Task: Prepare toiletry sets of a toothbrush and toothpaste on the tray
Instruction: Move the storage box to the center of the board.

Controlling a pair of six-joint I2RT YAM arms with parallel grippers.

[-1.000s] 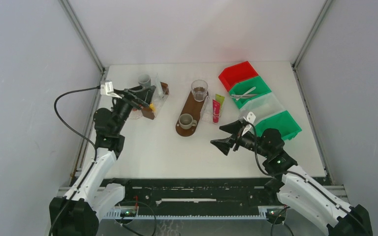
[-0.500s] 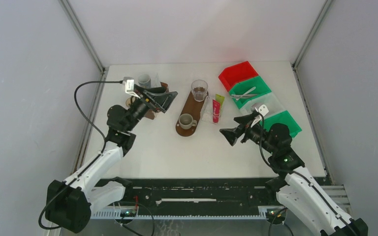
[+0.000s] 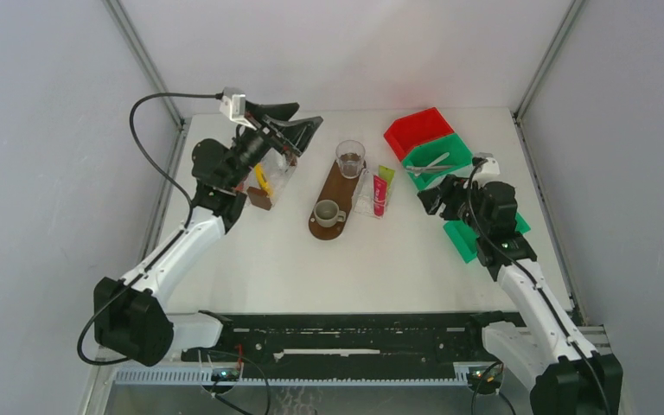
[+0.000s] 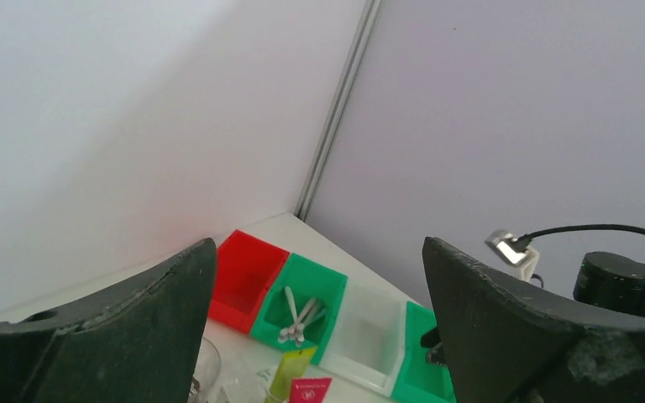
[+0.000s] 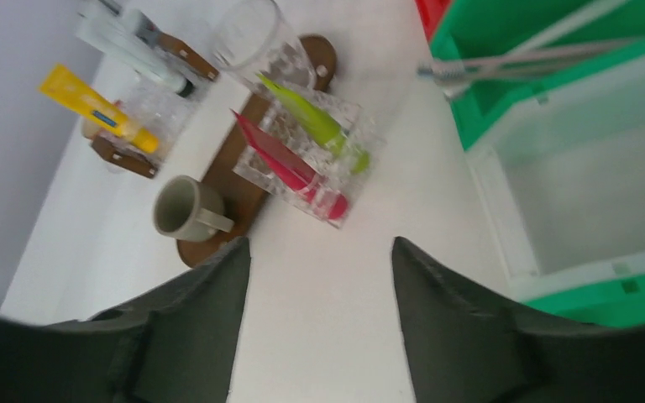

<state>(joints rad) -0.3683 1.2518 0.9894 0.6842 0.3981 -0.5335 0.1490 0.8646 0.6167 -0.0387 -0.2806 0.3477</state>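
**Left jaws:** wide open and empty. In the left wrist view the two fingers (image 4: 126, 323) stand far apart, with the far wall and the bins between them. The top view shows these jaws raised high over the far-left part of the worktop (image 3: 354, 268).

**Right jaws:** wide open and holding nothing. The right wrist view shows bare worktop between the fingers (image 5: 189, 336). The top view places these jaws just beside the row of bins.

**Toothpaste:** the pink-red tube (image 5: 290, 168) and the lime green tube (image 5: 315, 122) lie side by side in a clear holder (image 5: 340, 107), which only the right wrist view resolves. The left wrist view catches just the tube ends at its lower edge. In the top view the holder sits just beside the right edge of the brown tray (image 3: 337, 186), not on it. The tray carries a glass (image 3: 350, 158) and a grey cup (image 3: 327, 212).

**Toothbrushes** (image 4: 298, 312): in the green bin (image 4: 329, 281) next to the red bin (image 4: 248, 277).

**Yellow tube** (image 5: 92, 105): well to the left of the tray, outside the left wrist view.
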